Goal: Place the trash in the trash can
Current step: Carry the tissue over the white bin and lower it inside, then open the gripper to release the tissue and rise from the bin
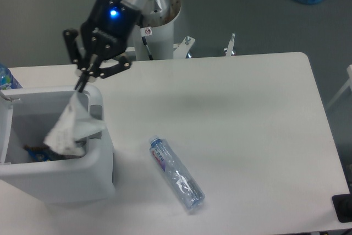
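The gripper (82, 85) is closed on the top of the crumpled paper (70, 127), which hangs down over the trash can (60, 177). The bottle (176, 173) lies on the table (247, 125), its cap pointing to 11 o'clock, its base to 5 o'clock.

Arm: one, entering from the top edge of the view, angled down and toward the left side of the tabletop. Grey metal joint and pale blue cap visible near the top; black wrist section below, with a blue light lit on it.

Gripper (81, 85): black, two-fingered, linkage bars splayed out to either side, fingertips drawn together to a narrow point directed downward. Closed on the top of the paper (70, 127), which hangs beneath it. Position: above the left part of the tabletop, near its back edge.
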Robot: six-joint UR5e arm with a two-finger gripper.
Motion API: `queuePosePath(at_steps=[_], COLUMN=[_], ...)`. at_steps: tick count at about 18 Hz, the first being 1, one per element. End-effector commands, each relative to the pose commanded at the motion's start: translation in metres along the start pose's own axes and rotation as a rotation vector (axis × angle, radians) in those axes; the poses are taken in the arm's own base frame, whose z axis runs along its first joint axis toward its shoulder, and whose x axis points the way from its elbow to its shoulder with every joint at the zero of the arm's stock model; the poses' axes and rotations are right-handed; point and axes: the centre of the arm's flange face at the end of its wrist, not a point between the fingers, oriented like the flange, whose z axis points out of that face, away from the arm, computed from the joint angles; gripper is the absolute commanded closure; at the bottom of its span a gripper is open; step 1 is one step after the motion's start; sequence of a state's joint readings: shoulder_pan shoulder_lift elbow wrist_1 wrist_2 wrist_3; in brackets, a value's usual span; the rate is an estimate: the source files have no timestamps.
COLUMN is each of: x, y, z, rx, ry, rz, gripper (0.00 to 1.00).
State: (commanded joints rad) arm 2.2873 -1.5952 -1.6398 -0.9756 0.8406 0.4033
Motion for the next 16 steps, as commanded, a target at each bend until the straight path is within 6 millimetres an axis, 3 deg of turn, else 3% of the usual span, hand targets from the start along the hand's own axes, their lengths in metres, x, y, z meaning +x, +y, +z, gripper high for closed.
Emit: queuePosePath(at_steps=[4, 7, 9, 10, 11, 12, 16], x=[0.011, 0.014, 0.013, 0.012, 0.012, 0.010, 0.011], y=[0.005, 0.007, 0.006, 0.005, 0.003, 0.002, 0.004], z=[0.026, 0.033, 0.034, 0.034, 0.034, 0.035, 0.031], rx=[-0.039, -0.050, -0.050, -0.047, -0.043, -0.043, -0.039], ry=[0.035, 0.044, 0.044, 0.044, 0.042, 0.042, 0.033], rz=[0.039, 0.042, 0.043, 0.050, 0.066, 0.074, 0.077], gripper=[1.00, 0.97, 0.76, 0.58, 0.27, 0.17, 0.07])
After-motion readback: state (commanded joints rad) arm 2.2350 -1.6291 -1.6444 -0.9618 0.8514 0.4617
